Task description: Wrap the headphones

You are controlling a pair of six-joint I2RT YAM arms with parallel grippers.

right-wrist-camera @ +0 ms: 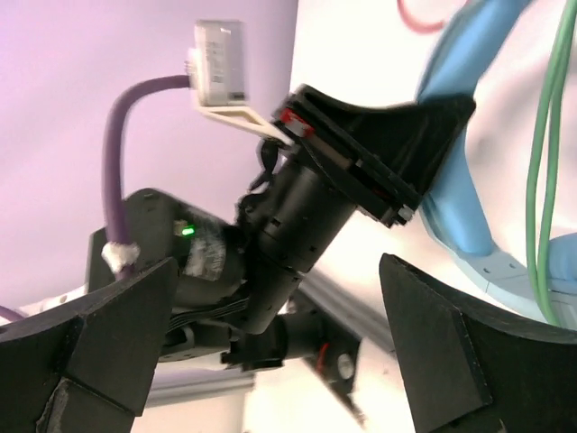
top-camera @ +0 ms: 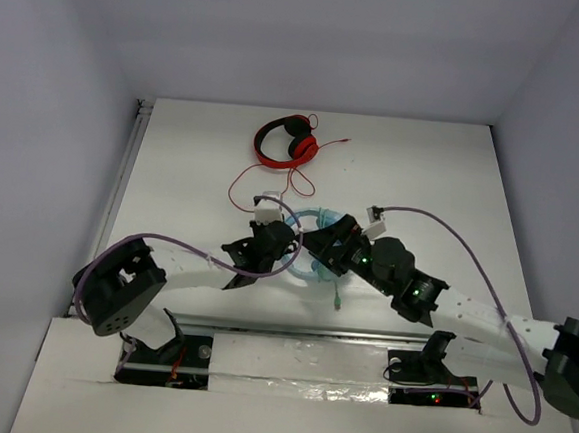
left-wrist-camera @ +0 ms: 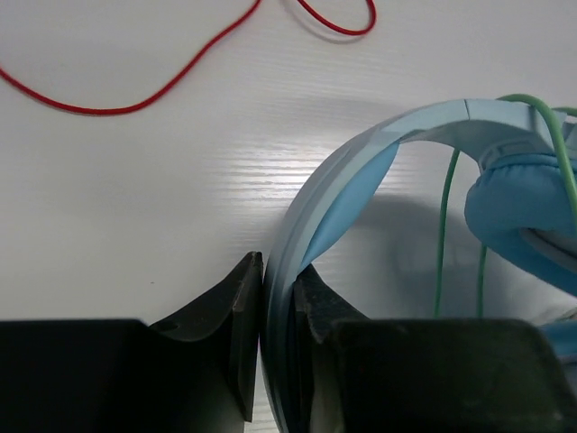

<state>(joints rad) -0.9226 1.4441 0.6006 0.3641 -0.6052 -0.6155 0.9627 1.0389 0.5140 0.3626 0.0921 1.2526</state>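
Observation:
The light-blue headphones lie in the middle of the table, largely covered by both grippers. My left gripper is shut on their wide headband, which stands on edge between the two fingers. A padded earcup and the thin pale green cable show to its right. My right gripper hangs wide open with nothing between its fingers, just beside the headband and the cable's strands. In the top view it sits right of the left gripper.
Red-and-black headphones lie at the back of the table, their red cable looping toward the grippers and crossing the left wrist view. The green cable's end trails toward the near edge. The left arm's wrist is close before the right gripper.

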